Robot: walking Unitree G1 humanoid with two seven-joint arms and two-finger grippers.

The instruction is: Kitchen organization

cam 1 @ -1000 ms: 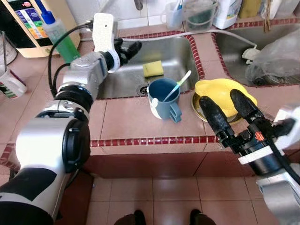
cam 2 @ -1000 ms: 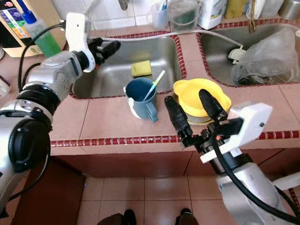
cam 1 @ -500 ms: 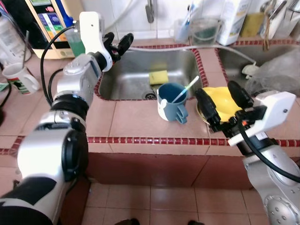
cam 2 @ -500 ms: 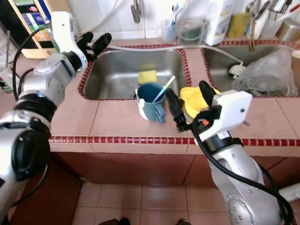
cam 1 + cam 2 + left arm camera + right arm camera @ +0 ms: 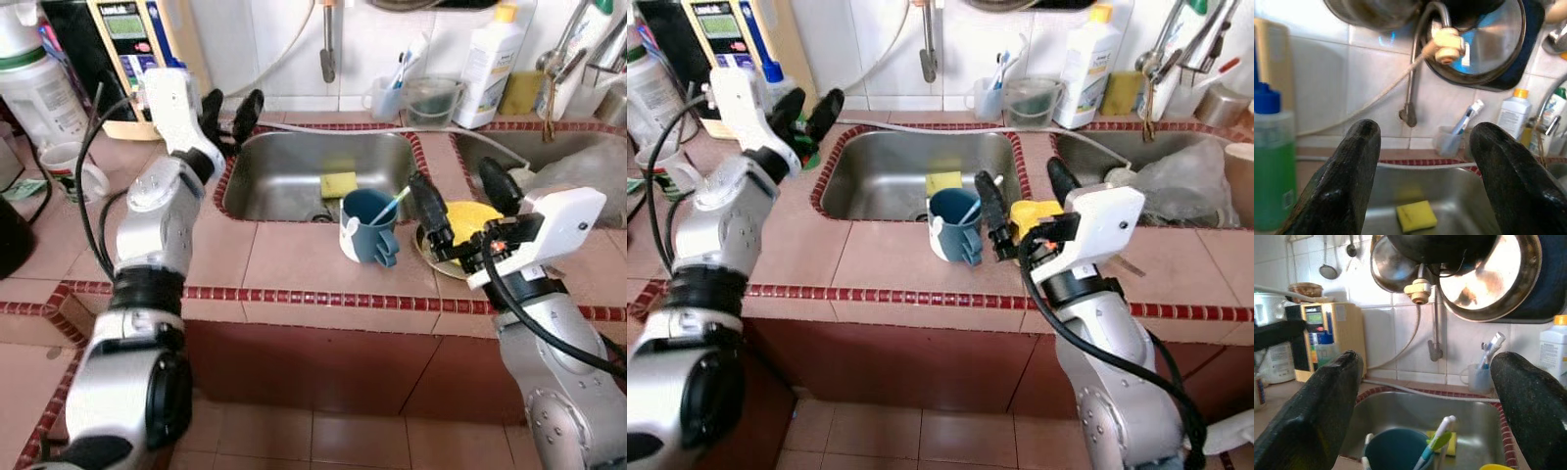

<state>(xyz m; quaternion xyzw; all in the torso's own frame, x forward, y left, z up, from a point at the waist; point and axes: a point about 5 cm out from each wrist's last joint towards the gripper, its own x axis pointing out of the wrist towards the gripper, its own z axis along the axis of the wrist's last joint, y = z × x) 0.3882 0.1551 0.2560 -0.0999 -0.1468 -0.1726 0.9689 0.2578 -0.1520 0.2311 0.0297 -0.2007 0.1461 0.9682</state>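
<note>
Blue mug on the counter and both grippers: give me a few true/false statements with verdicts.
1. The blue mug stands upright on the tiled counter in front of the sink. True.
2. The mug is empty. False: a toothbrush leans in it.
3. The yellow sponge lies inside the sink. True.
4. The right gripper is shut on the mug's handle. False: it is open, its fingers spread in the air above the yellow bowl beside the mug.
5. The left gripper is open, up by the sink's left rear corner. True.
6. The green soap bottle stands in the sink. False: it stands on the counter, left of the sink.
</note>
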